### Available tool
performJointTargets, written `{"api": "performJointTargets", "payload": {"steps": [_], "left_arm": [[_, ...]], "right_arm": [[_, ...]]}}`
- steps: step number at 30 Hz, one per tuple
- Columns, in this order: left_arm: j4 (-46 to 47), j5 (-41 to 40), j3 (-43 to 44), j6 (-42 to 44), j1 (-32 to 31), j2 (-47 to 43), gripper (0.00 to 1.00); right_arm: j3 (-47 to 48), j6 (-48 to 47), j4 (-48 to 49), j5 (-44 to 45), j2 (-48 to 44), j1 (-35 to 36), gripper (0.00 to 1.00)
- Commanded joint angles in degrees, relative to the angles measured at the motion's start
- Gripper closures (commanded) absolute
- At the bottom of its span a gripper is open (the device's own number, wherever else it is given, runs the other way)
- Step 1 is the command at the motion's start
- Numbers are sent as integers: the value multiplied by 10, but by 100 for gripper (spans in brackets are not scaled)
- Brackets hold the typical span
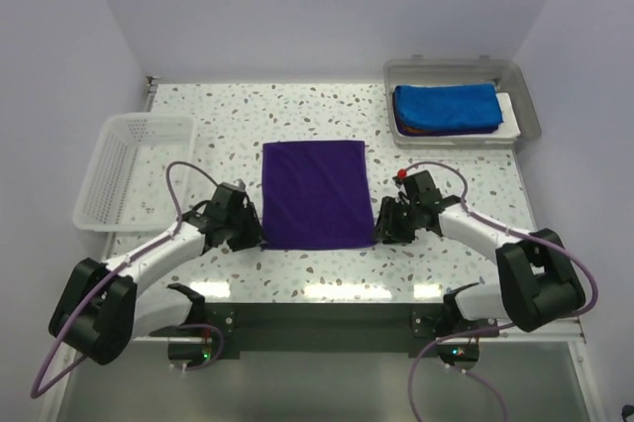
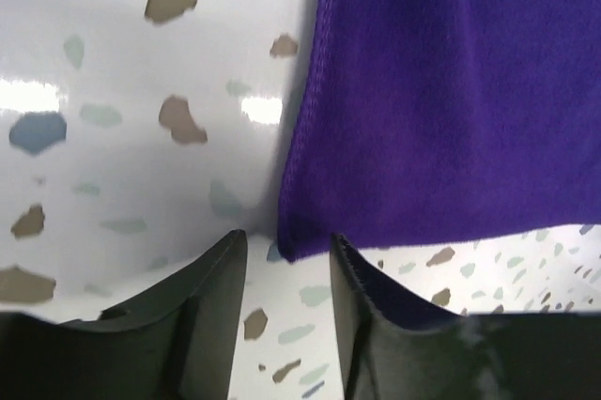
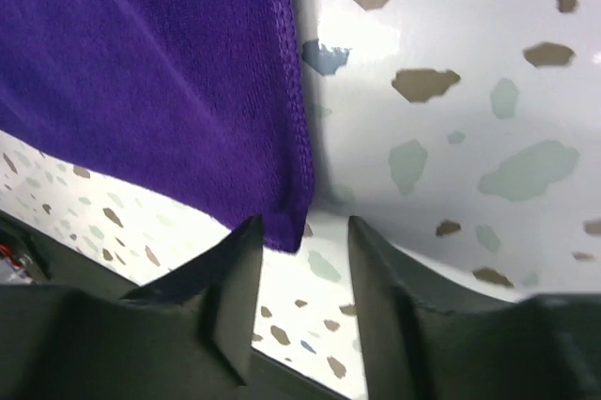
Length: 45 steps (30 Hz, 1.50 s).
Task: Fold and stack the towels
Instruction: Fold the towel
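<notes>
A purple towel [image 1: 315, 192] lies flat on the speckled table. My left gripper [image 1: 254, 231] is open at its near left corner; in the left wrist view the corner [image 2: 293, 248] sits just beyond the gap between my fingers [image 2: 289, 273]. My right gripper [image 1: 384, 225] is open at the near right corner; in the right wrist view that corner [image 3: 289, 231] sits between the fingertips [image 3: 302, 245], close to the left one. Neither holds cloth. A folded blue towel [image 1: 446, 105] rests on other folded towels in the grey tray [image 1: 525, 105] at the back right.
A white mesh basket [image 1: 131, 169] stands at the left edge of the table. The grey tray sits at the back right corner. Purple cables loop from both arms. The table's near edge is a dark rail [image 1: 327, 323].
</notes>
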Motion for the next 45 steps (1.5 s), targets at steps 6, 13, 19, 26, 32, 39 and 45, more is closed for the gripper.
{"api": "performJointTargets", "payload": {"steps": [6, 13, 19, 26, 32, 39, 45], "left_arm": [[-135, -70, 35, -41, -15, -136, 39], [-84, -141, 203, 40, -12, 17, 54], [-5, -139, 334, 114, 12, 232, 73], [-2, -109, 366, 131, 17, 335, 78], [-1, -113, 313, 114, 18, 345, 78], [-6, -113, 270, 99, 18, 344, 77], [-22, -87, 199, 83, 13, 294, 76]], "right_arm": [[110, -68, -122, 53, -85, -1, 44], [257, -94, -22, 59, 33, -2, 61], [413, -121, 52, 86, 222, -2, 67], [543, -137, 83, 117, 385, -13, 67], [589, -136, 78, 120, 461, -31, 67], [583, -136, 18, 152, 486, -40, 66], [483, -125, 13, 151, 435, -39, 65]]}}
